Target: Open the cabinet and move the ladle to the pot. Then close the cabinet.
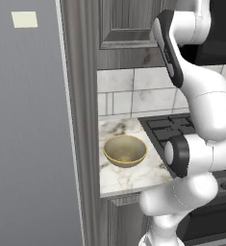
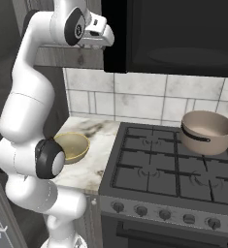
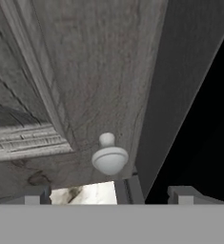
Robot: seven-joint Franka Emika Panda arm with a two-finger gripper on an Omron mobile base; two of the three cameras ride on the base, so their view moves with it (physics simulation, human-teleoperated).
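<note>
Pincer, jaws spread and empty, sits just below the knob of the closed cabinet at frame centre; closing off-centre could let a fingertip slip off.

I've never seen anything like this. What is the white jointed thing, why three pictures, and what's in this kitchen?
The white jointed thing is a robot arm in a computer-drawn kitchen. Two pictures come from cameras behind it, one to its left and one to its right. The third comes from a camera on its hand, looking along its fingertips. That close view shows the round white knob of the wall cabinet; the hand sits just before it, fingers apart, holding nothing. On the marble counter lies a golden-yellow bowl. Beside it is a gas stove with a taupe-brown pot on a back burner.
</note>
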